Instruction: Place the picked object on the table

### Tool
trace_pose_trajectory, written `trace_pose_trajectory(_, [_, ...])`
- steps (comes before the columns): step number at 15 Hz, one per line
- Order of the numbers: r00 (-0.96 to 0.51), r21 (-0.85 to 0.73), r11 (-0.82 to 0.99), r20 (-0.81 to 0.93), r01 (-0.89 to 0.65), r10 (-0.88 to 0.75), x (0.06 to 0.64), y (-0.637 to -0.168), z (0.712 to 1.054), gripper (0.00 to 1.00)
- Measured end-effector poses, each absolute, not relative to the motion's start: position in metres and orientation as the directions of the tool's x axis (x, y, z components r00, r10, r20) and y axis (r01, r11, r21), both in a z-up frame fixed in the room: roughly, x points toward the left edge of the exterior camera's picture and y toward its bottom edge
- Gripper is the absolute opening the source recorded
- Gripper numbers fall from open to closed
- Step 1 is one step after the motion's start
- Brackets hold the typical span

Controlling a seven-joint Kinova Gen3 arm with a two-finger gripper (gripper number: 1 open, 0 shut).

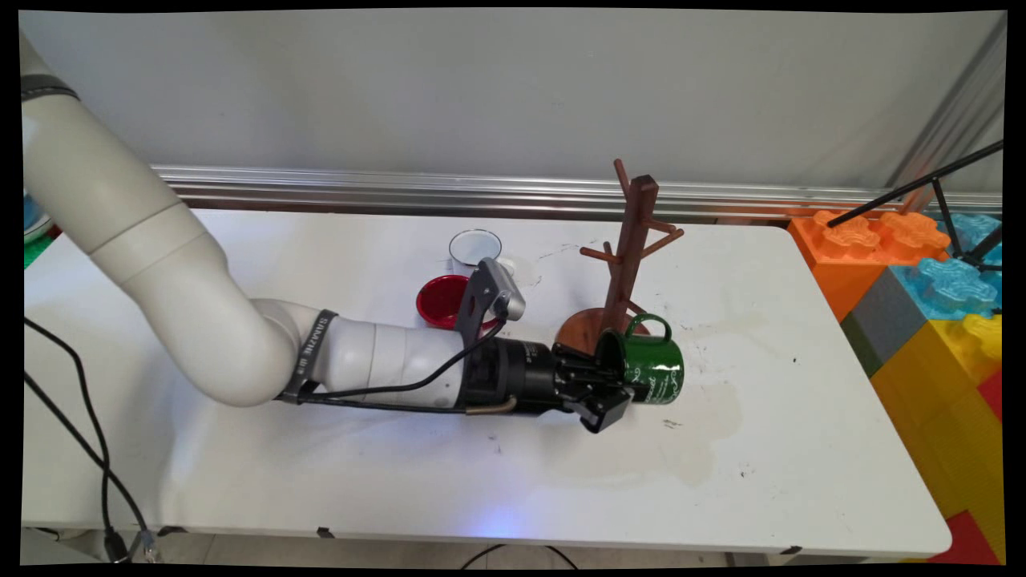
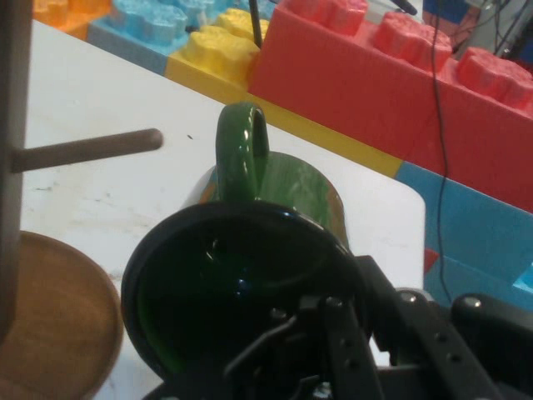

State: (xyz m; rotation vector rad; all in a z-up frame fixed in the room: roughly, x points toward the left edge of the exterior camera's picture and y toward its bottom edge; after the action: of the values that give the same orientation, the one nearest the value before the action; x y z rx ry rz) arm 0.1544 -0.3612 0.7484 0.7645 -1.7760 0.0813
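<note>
Beside the wooden mug tree (image 1: 629,256), my gripper (image 1: 617,389) lies level over the white table (image 1: 481,465), jaws clamped on the rim of a green mug (image 1: 653,369). Mug on its side, mouth toward my wrist, handle (image 2: 241,150) up, just beside the tree's round base (image 2: 58,325). Red cup (image 1: 441,300) and white cup (image 1: 474,247) sit behind my wrist.

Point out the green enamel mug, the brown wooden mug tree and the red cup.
green enamel mug (image 1: 653,370): main view, on its side wall.
brown wooden mug tree (image 1: 632,240): main view, on its upright post.
red cup (image 1: 443,299): main view, on its inside.
</note>
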Motion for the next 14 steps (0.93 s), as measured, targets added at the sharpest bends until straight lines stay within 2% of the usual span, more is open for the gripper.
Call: trace_pose_trajectory(14, [-0.246,0.254,0.833,0.877,-0.491,-0.412,0.184,-0.33,0.787,0.0])
